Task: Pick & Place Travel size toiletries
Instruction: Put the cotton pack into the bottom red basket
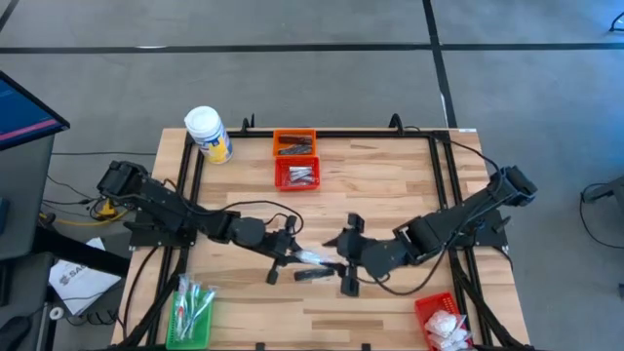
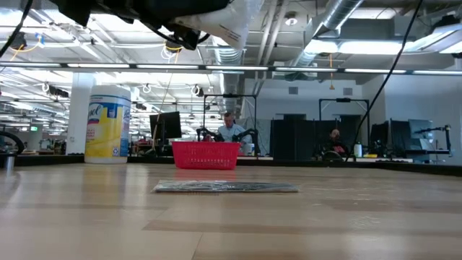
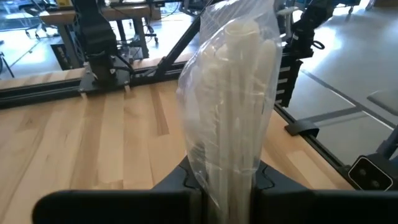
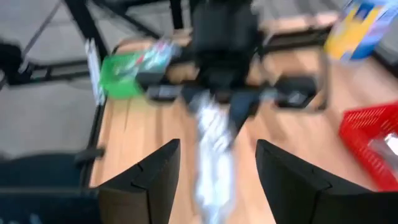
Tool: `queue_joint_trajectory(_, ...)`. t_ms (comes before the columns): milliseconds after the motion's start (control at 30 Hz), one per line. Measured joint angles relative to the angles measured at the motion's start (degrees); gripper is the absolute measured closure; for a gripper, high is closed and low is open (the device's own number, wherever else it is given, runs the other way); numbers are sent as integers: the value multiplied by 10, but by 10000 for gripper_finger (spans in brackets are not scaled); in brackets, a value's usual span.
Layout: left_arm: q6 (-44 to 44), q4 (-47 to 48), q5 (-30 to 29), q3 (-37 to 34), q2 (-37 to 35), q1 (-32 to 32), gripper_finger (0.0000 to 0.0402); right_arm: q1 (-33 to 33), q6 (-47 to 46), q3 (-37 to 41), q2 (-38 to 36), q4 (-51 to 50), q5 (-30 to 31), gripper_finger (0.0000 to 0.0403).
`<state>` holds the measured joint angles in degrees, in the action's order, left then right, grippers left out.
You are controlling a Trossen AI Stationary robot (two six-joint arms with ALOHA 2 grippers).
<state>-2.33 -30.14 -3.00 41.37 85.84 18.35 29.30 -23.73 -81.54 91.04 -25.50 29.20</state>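
A clear plastic packet of white sticks [image 3: 231, 106] is held above the table's middle by my left gripper [image 1: 291, 251], which is shut on it. My right gripper [image 1: 342, 261] faces it from the right, open. In the right wrist view its two fingers stand either side of the packet's free end [image 4: 211, 158] without touching it. Below them a flat dark-grey sachet [image 1: 312, 275] lies flat on the wood [image 2: 225, 187]. My left gripper pinches one end of the clear packet [image 3: 227, 177] between its two fingers [image 3: 266, 182]. The fingers come nearly level from the table's left and lie along the packet. The packet juts forward out of the hold toward my right gripper, lifted clear of the table.
An orange basket [image 1: 293, 143] and a red basket [image 1: 297, 175] stand at the far middle, beside a big white jar with a yellow label [image 1: 209, 134]. A green basket [image 1: 191, 312] sits at the near left. A second red basket [image 1: 445, 318] with white packets sits near right.
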Motion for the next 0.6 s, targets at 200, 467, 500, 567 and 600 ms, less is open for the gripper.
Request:
queue_joint_trajectory(200,0,-9,-2,0,-2,0,376,6,-46,1,4,-40,3,198)
queue_joint_trajectory(467,3,-9,-2,0,0,2,376,2,-53,0,58,-17,-13,197)
queue_joint_trajectory(500,4,-8,-2,0,0,2,376,0,-53,-4,62,-17,-18,196)
queue_joint_trajectory(567,7,-8,-2,-1,0,2,376,-3,-48,-13,66,-21,-23,194)
queue_joint_trajectory(600,7,-8,-2,-1,0,2,376,-3,-45,-17,66,-25,-24,193)
